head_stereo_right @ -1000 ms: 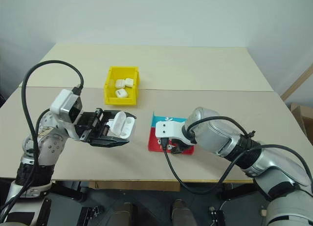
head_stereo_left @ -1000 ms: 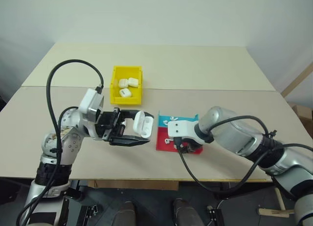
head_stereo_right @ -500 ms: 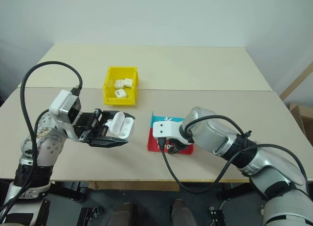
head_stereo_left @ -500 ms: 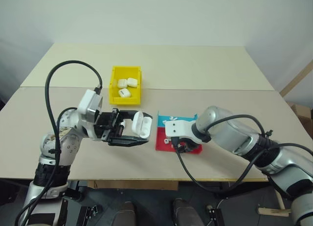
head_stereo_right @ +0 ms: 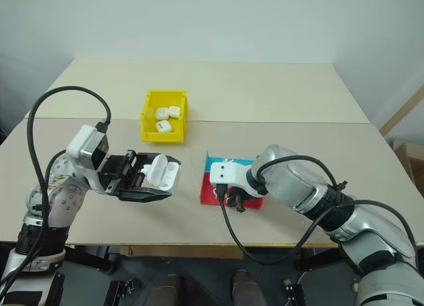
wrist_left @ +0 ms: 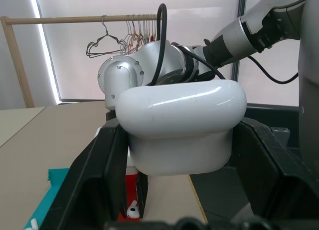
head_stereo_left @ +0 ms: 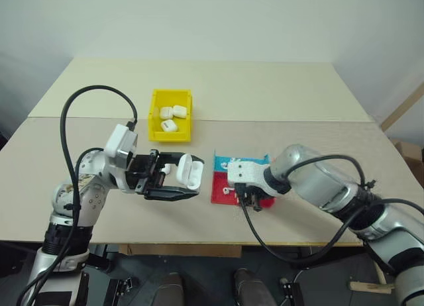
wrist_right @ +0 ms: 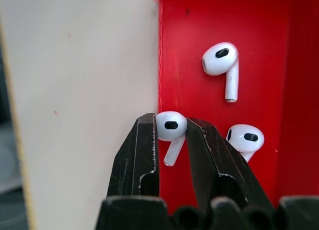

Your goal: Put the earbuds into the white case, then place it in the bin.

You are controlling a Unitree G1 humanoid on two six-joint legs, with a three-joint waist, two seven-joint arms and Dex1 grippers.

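My left gripper (head_stereo_left: 192, 175) is shut on the white case (head_stereo_left: 189, 168), holding it above the table with its lid hinged open. The left wrist view looks at the case (wrist_left: 179, 125) from close up, clamped between the black fingers (wrist_left: 99, 175). My right gripper (wrist_right: 172, 135) points down over the near edge of the red tray (wrist_right: 189, 65) and is shut on one of the earbuds (wrist_right: 171, 126). Two more earbuds (wrist_right: 222, 60) lie loose on the red floor beside it. The yellow bin (head_stereo_left: 154, 117) stands further back on the left.
Three white cases (head_stereo_left: 173, 112) lie inside the bin. The flat tray has a blue half (head_stereo_left: 222, 163) with small white pieces on it and a red half (head_stereo_left: 218, 193). A seam crosses the beige table (head_stereo_left: 298, 94) behind the tray.
My right gripper's fingers have closed on an earbud at the red tray's edge. The left gripper and its case have stayed where they were.
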